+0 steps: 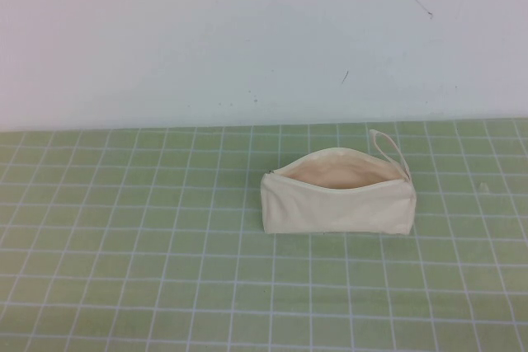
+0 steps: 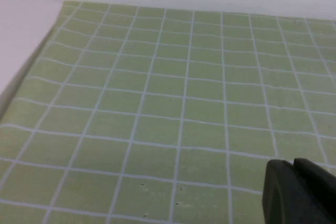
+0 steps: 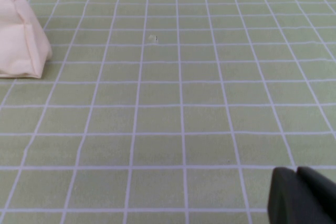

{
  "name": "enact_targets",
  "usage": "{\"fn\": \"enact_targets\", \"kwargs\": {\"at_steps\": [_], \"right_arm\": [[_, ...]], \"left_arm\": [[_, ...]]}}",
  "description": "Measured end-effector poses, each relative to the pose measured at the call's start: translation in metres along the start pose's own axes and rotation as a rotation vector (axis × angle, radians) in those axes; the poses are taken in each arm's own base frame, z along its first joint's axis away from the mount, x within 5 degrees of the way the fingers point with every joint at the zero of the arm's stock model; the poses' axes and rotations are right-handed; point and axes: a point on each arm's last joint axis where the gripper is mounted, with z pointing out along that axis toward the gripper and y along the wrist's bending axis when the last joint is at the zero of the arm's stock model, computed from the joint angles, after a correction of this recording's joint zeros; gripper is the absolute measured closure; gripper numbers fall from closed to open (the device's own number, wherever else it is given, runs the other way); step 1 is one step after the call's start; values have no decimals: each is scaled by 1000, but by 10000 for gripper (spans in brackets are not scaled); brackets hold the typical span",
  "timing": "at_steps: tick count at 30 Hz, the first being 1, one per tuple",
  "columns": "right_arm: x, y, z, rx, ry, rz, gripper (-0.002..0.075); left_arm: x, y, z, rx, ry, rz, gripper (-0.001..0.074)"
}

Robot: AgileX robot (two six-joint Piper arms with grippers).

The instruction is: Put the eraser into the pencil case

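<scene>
The pencil case (image 1: 337,192) is a cream fabric pouch lying on the green grid mat right of centre, its zip open and its beige lining showing. Its loop strap (image 1: 390,147) points to the back. One end of the pouch also shows in the right wrist view (image 3: 20,35). The eraser is not visible in any view. My left gripper (image 2: 293,162) is shut and empty, low over bare mat, out of the high view. My right gripper (image 3: 296,170) is shut and empty, over the mat well apart from the pouch.
The green grid mat (image 1: 132,253) covers the table up to a white wall (image 1: 247,39) at the back. A tiny pale speck (image 3: 152,38) lies on the mat right of the pouch. The mat's left edge shows in the left wrist view (image 2: 31,72).
</scene>
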Motion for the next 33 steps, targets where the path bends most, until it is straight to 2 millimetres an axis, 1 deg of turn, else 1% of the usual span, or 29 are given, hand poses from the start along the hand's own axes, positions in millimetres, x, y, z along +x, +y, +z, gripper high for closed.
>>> {"fn": "enact_targets", "kwargs": {"at_steps": [5,33], "right_arm": [[0,0,0,0,0,0,727],[0,0,0,0,0,0,727]], "left_arm": [[0,-2,0,17,4,-44,736],[0,-2,0,17,7,-46,736]]}}
